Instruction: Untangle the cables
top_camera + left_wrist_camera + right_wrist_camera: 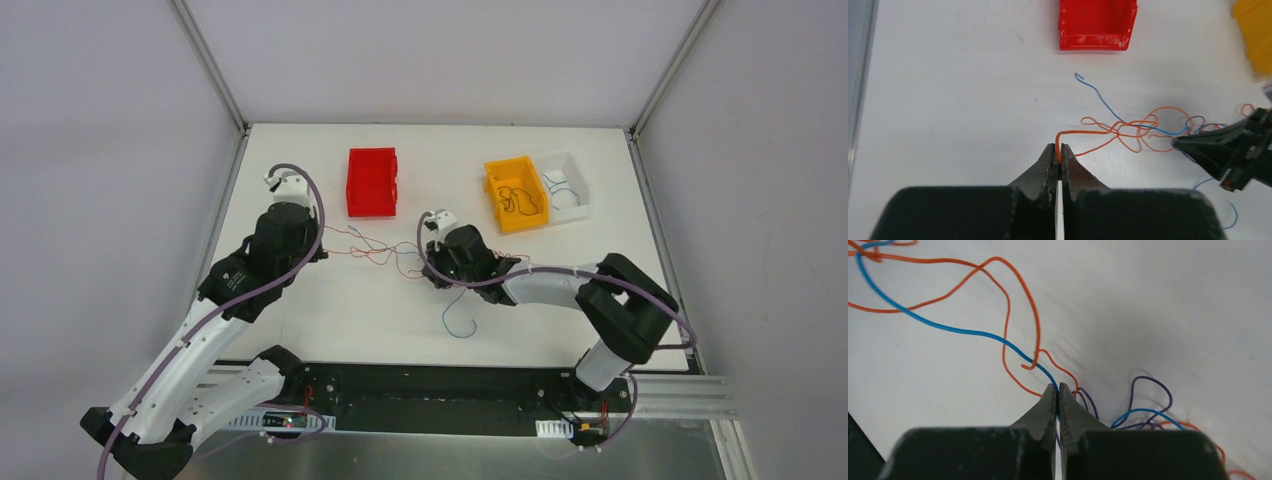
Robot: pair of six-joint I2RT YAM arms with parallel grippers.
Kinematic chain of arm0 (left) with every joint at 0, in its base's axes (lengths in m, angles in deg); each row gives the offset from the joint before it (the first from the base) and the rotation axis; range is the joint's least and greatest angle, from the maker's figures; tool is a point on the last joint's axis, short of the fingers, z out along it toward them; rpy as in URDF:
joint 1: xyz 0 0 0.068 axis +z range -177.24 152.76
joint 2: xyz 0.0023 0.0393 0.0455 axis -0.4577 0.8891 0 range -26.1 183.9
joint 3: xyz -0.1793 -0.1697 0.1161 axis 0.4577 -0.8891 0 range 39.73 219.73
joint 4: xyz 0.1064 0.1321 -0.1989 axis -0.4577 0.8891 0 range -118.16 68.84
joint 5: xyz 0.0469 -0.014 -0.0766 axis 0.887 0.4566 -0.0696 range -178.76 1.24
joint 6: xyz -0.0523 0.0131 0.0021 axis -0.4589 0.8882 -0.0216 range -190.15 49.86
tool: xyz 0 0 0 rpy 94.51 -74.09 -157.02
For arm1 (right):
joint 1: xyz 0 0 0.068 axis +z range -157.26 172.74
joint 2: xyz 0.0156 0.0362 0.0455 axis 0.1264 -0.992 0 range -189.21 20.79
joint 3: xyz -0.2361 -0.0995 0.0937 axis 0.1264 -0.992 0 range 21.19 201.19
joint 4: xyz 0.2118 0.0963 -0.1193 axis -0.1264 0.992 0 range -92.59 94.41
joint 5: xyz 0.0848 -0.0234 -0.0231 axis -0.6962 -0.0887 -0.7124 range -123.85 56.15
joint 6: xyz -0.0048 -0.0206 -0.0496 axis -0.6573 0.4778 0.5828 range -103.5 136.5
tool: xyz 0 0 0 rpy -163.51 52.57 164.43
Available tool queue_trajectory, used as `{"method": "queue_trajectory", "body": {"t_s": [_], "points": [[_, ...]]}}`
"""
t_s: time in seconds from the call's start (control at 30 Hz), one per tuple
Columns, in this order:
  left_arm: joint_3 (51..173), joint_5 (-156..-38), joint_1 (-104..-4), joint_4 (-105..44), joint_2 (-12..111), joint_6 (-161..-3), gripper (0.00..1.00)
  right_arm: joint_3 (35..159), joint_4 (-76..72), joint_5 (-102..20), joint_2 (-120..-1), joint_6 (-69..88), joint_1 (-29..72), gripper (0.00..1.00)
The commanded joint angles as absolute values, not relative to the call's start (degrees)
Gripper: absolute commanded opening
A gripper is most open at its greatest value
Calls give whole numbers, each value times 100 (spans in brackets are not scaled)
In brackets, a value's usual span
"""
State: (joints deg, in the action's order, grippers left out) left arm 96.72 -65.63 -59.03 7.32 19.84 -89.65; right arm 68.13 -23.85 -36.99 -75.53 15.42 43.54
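The cables point(385, 250) are thin orange, blue and purple wires lying in a loose tangle on the white table between my two grippers. My left gripper point(1058, 146) is shut on the end of an orange wire point(1083, 132), which runs right into the orange loops point(1140, 132). A blue wire point(1098, 95) crosses those loops. My right gripper point(1058, 385) is shut on a blue wire point(948, 327), with orange strands point(1008, 315) and purple strands point(1153, 385) lying around its tips. From the left wrist view the right gripper point(1179, 144) sits at the tangle's right edge.
A red bin point(372, 182) stands behind the tangle. At the back right, a yellow bin point(497, 190) holds dark wires and a white bin point(577, 185) holds a blue one. A separate blue strand point(458, 322) lies towards the near edge, below the right wrist.
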Motion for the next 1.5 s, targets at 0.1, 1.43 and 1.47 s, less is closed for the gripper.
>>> {"method": "queue_trajectory", "body": {"t_s": [0.1, 1.43, 1.47], "points": [[10284, -5167, -5855, 1682, 2104, -8553, 0, 5842, -2130, -2074, -5817, 403, 4304, 0], [10811, -6373, -4609, 1780, 2801, -8518, 0, 3963, -1903, -1709, -3138, -1042, 2630, 2], [10741, -6854, -4605, 1645, 2804, -8499, 0, 3999, -1898, -1740, -3233, -1035, 2663, 2]]}}
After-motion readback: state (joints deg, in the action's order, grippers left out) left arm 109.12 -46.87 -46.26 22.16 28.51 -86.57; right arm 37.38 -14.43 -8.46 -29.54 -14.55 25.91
